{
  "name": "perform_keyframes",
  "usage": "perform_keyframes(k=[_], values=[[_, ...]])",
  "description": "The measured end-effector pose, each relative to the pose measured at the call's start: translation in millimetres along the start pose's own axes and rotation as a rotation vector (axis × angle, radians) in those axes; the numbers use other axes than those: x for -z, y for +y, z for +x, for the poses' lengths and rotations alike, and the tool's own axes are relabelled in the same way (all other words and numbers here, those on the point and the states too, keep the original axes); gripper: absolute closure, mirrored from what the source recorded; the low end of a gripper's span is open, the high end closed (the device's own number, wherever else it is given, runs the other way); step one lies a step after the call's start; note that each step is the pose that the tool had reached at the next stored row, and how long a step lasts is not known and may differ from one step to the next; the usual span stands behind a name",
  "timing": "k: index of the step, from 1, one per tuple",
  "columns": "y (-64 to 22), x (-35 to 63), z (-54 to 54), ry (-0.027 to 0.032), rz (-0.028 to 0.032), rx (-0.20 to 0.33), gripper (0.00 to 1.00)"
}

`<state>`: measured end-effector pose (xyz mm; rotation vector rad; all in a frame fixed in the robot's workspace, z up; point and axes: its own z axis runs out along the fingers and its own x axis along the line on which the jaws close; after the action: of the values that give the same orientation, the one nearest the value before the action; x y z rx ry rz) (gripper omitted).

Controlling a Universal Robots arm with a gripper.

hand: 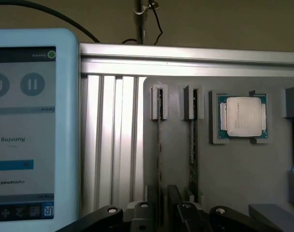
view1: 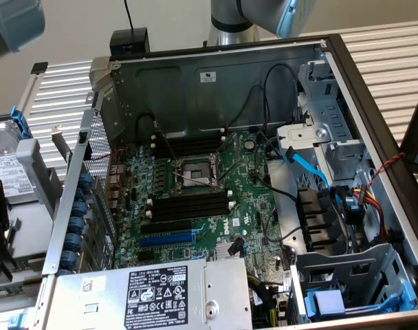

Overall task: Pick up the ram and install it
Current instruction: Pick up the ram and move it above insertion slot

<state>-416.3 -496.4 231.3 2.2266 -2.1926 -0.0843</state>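
Exterior view: even, bright ambient light, apparently from overhead. The open grey metal computer case (view1: 216,82) shades its own interior; the green motherboard (view1: 195,199) sits dimmer than the pale ribbed aluminium desk (view1: 394,62) outside. Focus is adequate throughout.

Wrist view: softer and slightly hazy. A self-lit light-blue-framed touchscreen pendant (hand: 26,125) shows blurred, inverted text. Vertical glare streaks the ribbed aluminium panel (hand: 113,140). The square silver processor chip (hand: 242,117) reflects brightly. The foreground black tool (hand: 166,212) is dark and defocused.
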Motion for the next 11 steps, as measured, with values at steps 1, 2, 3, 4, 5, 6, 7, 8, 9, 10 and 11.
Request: perform_keyframes(k=[1,2,3,4,5,6,7,8,9,10,11], values=[[0.0,0.0,0.0,0.0000,0.0000,0.000,0.75],[0.0,-0.1,0.0,0.0000,0.0001,0.000,0.75],[0.4,-0.3,0.0,0.0000,0.0000,0.000,0.75],[1.0,-1.0,0.0,0.0000,0.0001,0.000,0.75],[1.6,-2.1,0.0,0.0000,0.0005,0.000,0.75],[2.1,-3.8,0.1,-0.0001,0.0011,0.000,0.75],[2.4,-5.6,0.1,-0.0003,0.0016,0.000,0.75],[2.5,-7.5,0.2,-0.0002,0.0017,0.000,0.75],[2.5,-9.3,0.3,-0.0002,0.0016,0.000,0.75],[2.5,-11.1,0.3,-0.0002,0.0017,0.000,0.75],[2.5,-12.9,0.3,-0.0002,0.0016,0.000,0.75]])
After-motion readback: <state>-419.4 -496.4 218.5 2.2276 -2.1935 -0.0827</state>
